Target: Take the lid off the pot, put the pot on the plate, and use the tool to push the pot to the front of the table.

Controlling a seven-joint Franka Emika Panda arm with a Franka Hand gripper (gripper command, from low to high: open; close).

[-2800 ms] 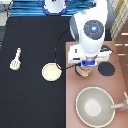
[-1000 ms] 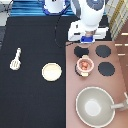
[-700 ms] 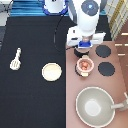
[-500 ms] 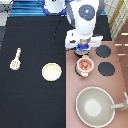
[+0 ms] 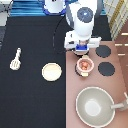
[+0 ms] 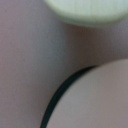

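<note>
The pot stands uncovered on the stove's lower left burner, its reddish inside showing. My gripper hangs just above it toward the exterior view's top, over the stove's upper left burner. The hand hides the lid in the exterior view. Close up in the wrist view, a pale pink round shape with a black arc along its edge looks like the lid over that burner. Whether it is held or lying there I cannot say. The plate sits bare on the black table. The tool lies at the far left.
A large grey-beige sink basin with a faucet fills the stove counter's lower part. Two bare black burners lie right of the pot. A pale cream rounded edge shows in the wrist view.
The gripper left the pot, which now stands uncovered, and went toward the exterior view's top. In the last second it moved across and down over the upper left burner.
</note>
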